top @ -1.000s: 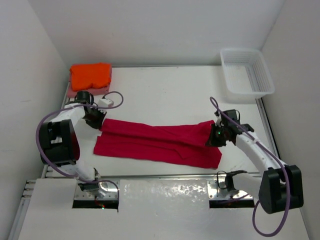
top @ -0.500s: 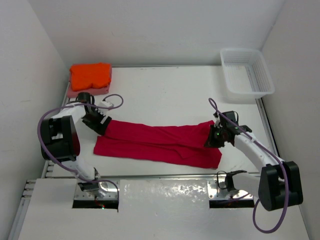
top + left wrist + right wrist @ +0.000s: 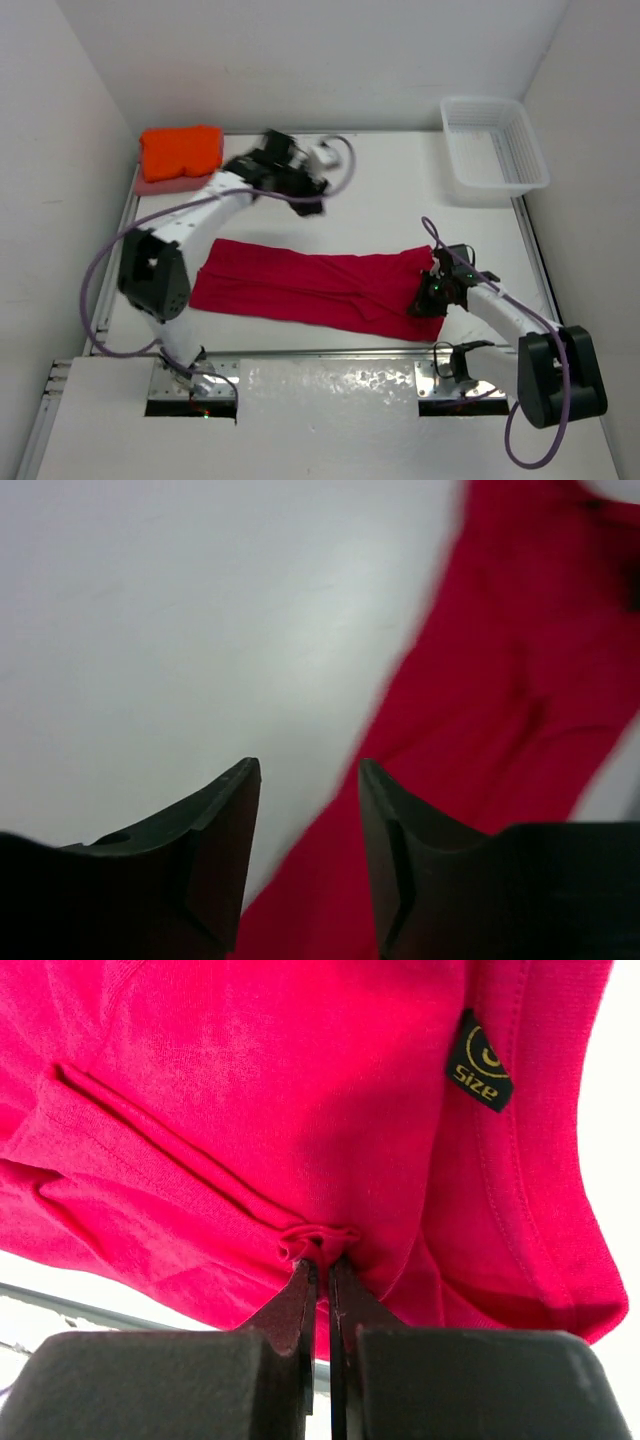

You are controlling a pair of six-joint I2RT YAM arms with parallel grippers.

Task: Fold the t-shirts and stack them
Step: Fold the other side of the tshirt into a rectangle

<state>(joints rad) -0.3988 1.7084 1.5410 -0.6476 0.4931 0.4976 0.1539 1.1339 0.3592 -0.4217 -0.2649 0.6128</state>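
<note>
The left arm leaves the crimson t-shirt (image 3: 300, 283) and stretches over the far desk (image 3: 390, 200), left pincer (image 3: 305, 776) half-open and empty. The right pincer (image 3: 322, 1262), held low, is clamped tight on a fold at the right end of the shirt, which lies across the desk's near half.

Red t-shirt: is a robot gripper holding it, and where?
The right gripper pinches a small bunched fold of the crimson red cloth t-shirt at its right end. The left gripper holds nothing.
</note>
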